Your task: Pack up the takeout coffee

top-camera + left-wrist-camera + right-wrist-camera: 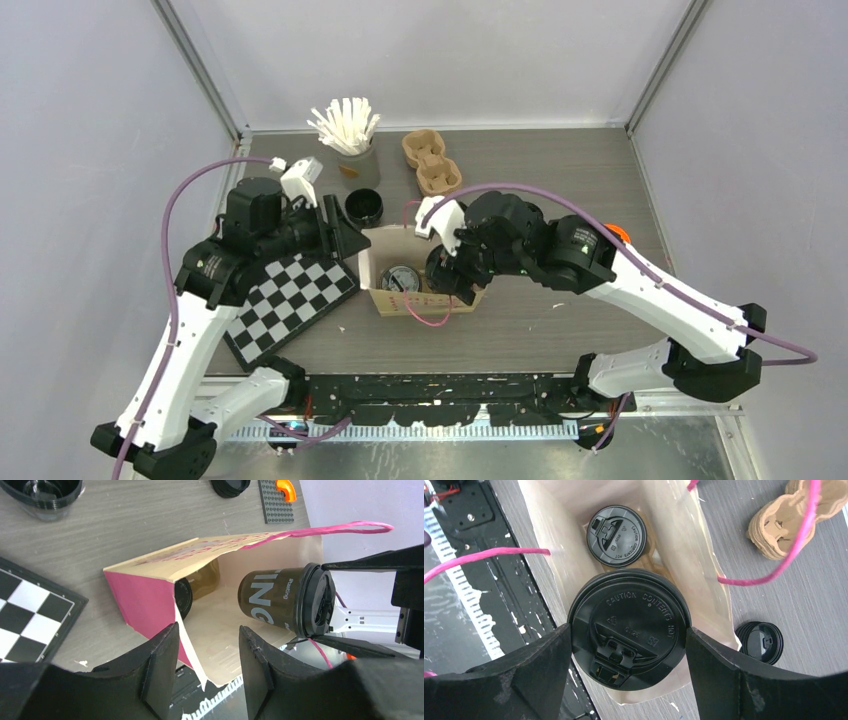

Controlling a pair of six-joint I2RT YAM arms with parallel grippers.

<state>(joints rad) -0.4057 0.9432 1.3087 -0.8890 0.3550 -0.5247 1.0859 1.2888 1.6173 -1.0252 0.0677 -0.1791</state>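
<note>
Gripping a black cup (629,615) by its lidded top, the right claw (629,636) holds it in the mouth of the paper bag (684,545). A second lidded cup (616,536) stands inside, beyond the fingertips. A loose lid (760,642) lies outside the bag, beside one finger. The left claw (207,635) has its fingers apart, astride the bag's edge.
</note>
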